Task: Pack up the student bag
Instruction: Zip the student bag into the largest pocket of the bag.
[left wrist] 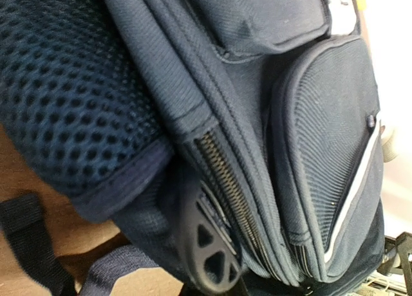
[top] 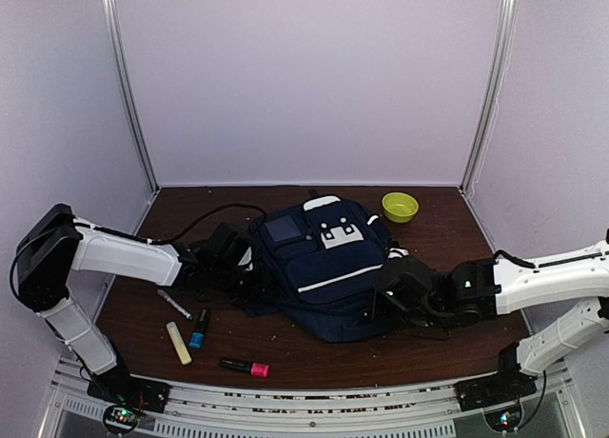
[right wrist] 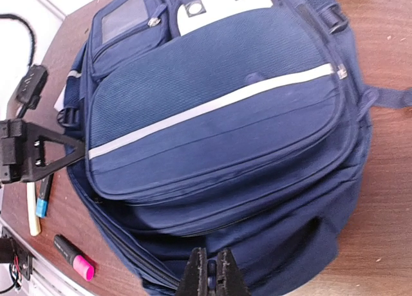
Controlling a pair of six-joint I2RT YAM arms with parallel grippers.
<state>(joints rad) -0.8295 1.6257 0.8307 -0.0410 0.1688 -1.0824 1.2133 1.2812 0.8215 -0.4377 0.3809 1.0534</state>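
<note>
Pale lilac walls (top: 314, 76) box in my dark brown wooden tabletop (top: 457, 238). The navy backpack (top: 324, 267) lies flat at its middle, front pockets facing up. My left claw (right wrist: 64, 151) touches the bag's left side by the zipper, though I cannot tell how its fingers stand. My right claw (right wrist: 209, 273) is pinched on the bag's near edge. A green bowl (top: 400, 207) sits far right. Yellow (top: 178, 343), blue (top: 198, 329) and pink (top: 245, 367) markers lie near left.

walls (top: 314, 76): 3 pale lilac panels | posts (top: 128, 86): 2 silver uprights, upper left, upper right | table (top: 333, 357): dark brown wood, centre | light: even
</note>
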